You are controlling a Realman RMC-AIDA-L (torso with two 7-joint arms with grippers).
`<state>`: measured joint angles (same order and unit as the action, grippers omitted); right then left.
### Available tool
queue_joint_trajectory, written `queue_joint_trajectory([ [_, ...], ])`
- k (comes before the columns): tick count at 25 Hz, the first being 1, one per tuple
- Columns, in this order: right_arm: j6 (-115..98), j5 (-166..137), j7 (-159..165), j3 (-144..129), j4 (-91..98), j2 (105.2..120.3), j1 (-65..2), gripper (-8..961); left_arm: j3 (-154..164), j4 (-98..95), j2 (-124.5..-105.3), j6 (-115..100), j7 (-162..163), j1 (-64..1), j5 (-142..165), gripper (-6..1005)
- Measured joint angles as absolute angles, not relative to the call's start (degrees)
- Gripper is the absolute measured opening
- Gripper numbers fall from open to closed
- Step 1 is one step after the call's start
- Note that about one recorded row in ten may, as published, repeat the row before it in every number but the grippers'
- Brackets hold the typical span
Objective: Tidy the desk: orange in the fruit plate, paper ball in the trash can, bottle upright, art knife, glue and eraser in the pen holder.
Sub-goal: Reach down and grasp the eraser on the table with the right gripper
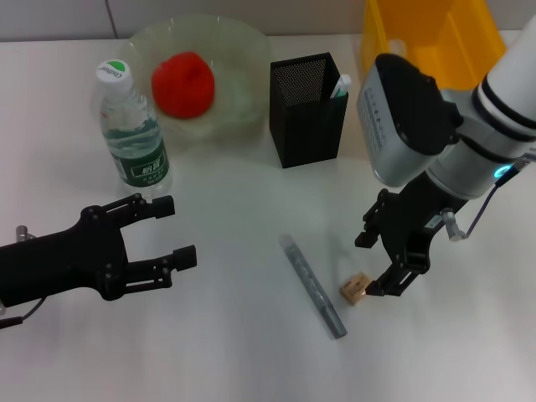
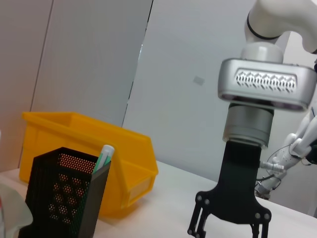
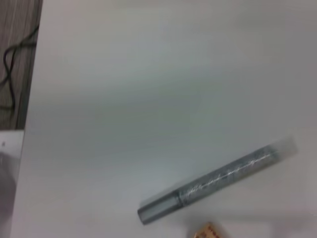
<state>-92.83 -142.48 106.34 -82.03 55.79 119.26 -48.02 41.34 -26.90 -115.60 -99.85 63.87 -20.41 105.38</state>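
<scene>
On the white desk (image 1: 226, 352) the grey glue (image 1: 312, 285) lies flat, with the tan eraser (image 1: 354, 290) just right of it. My right gripper (image 1: 374, 264) hangs open right beside the eraser, its near fingertip almost touching the block. The orange (image 1: 182, 84) rests in the fruit plate (image 1: 243, 50). To the plate's left the bottle (image 1: 134, 134) stands upright. The art knife (image 1: 341, 85) sticks out of the pen holder (image 1: 307, 99). My left gripper (image 1: 176, 228) is open and empty, below the bottle. The paper ball is in the trash can, partly in view. The right wrist view shows the glue (image 3: 218, 181) and the eraser (image 3: 208, 232).
The yellow trash can (image 1: 427, 38) stands at the back right, behind my right arm. In the left wrist view the pen holder (image 2: 64, 198) with the art knife (image 2: 104, 156) stands before the trash can (image 2: 109, 148), and the right gripper (image 2: 230, 230) hangs farther off.
</scene>
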Motion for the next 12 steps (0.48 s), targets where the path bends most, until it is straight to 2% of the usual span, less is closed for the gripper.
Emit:
queue_joint_trajectory([
  [12, -89.79, -141.40, 103.53, -87.93, 55.79, 119.57, -47.07, 640, 41.11, -26.81, -115.54, -99.75, 64.52, -19.86, 105.05, 859],
])
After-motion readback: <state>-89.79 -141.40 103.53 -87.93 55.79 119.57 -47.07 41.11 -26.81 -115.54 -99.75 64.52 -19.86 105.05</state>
